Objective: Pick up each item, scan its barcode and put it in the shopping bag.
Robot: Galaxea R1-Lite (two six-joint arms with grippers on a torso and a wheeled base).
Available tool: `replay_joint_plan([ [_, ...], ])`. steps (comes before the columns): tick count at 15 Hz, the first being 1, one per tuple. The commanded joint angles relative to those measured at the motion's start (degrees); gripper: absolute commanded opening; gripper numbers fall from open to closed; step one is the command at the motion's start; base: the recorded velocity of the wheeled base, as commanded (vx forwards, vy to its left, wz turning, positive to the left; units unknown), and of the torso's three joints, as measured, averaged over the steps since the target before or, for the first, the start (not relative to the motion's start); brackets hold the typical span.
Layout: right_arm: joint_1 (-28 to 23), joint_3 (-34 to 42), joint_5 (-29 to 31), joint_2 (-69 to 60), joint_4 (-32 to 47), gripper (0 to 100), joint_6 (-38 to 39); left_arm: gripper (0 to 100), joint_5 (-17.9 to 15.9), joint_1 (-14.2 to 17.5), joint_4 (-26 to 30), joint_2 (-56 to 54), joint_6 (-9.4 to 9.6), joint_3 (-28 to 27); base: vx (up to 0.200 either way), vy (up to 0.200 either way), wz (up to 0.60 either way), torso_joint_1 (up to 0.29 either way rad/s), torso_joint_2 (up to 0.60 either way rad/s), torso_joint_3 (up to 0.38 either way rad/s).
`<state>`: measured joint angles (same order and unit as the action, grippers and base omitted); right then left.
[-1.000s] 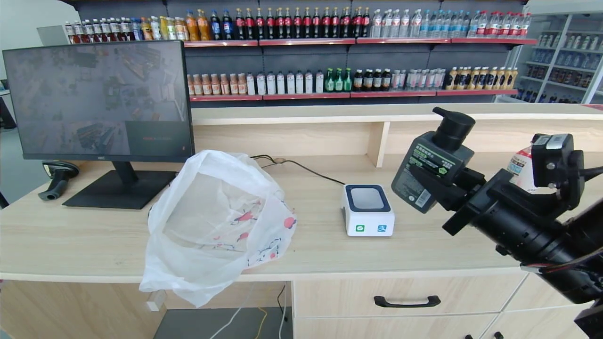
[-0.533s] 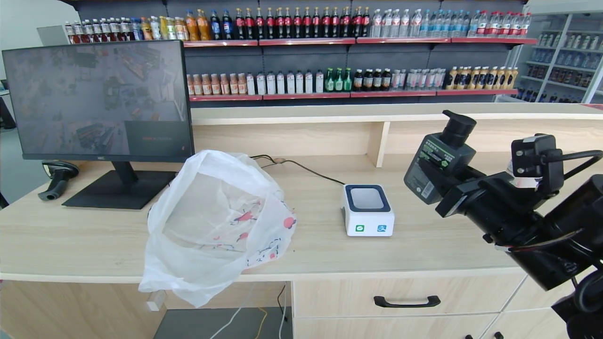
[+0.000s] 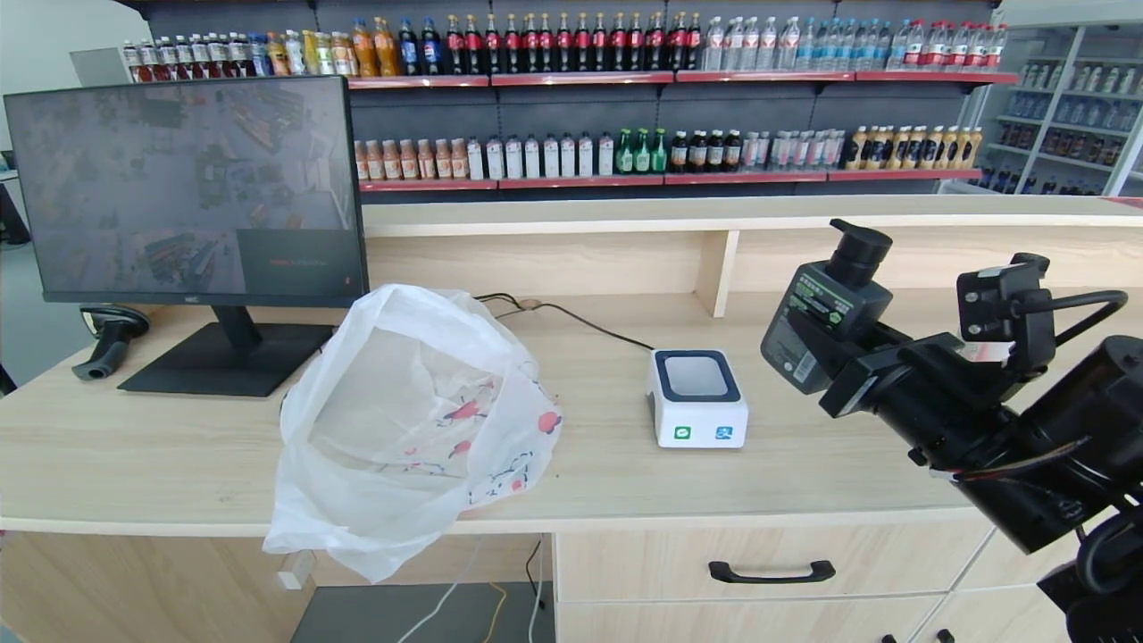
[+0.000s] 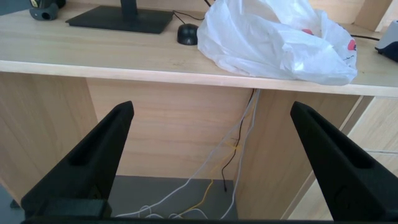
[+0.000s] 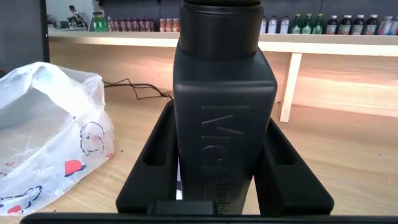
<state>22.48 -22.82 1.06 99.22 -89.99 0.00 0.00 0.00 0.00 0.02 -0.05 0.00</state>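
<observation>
Pump bottle [image 3: 826,314] is up in the air, dark grey with a black pump cap, tilted so the cap leans up and away toward the back ledge. The right gripper [image 3: 846,350] has it clamped, and the right wrist view shows one black finger pressed on each side of the body. It hangs above the wooden counter [image 3: 134,446], to the right of the white scanner [image 3: 696,397] and clear of it. The label faces left and down, with a barcode patch near the bottom edge, though it is not over the scanner's glass. Across the counter to the left, the shopping bag [image 3: 411,420] lies slumped, thin white plastic with red prints, its lower part spilling over the front edge. A black cable [image 3: 571,317] runs from behind the bag to the scanner. Further left stands the monitor [image 3: 187,187], with a handheld scanner [image 3: 107,339] beside its base. Down low, the left gripper [image 4: 211,162] sits in front of the counter's underside, fingers spread wide with nothing between them, and a black mouse [image 4: 186,34] shows on the counter just beside the bag.
</observation>
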Motion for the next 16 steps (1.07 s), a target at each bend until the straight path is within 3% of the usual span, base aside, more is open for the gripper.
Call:
replay_joint_plan([
  [1,-0.07,0.23,-0.01,-0.61,-0.01,0,0.0,100,0.0,0.0,0.0,-0.02,0.05,0.0,-0.2,0.0,0.0,0.022,0.01,-0.002],
  [4,-0.24,-0.47,-0.01,-0.61,-0.01,0,0.44,100,0.0,0.0,0.0,-0.02,-0.04,0.0,0.0,0.0,0.0,0.0,0.0,0.0],
  [16,-0.42,-1.17,-0.01,-0.43,-0.01,0,0.62,100,0.0,0.0,-0.09,-0.02,-0.04,0.0,0.0,0.2,0.0,0.005,0.0,0.004],
])
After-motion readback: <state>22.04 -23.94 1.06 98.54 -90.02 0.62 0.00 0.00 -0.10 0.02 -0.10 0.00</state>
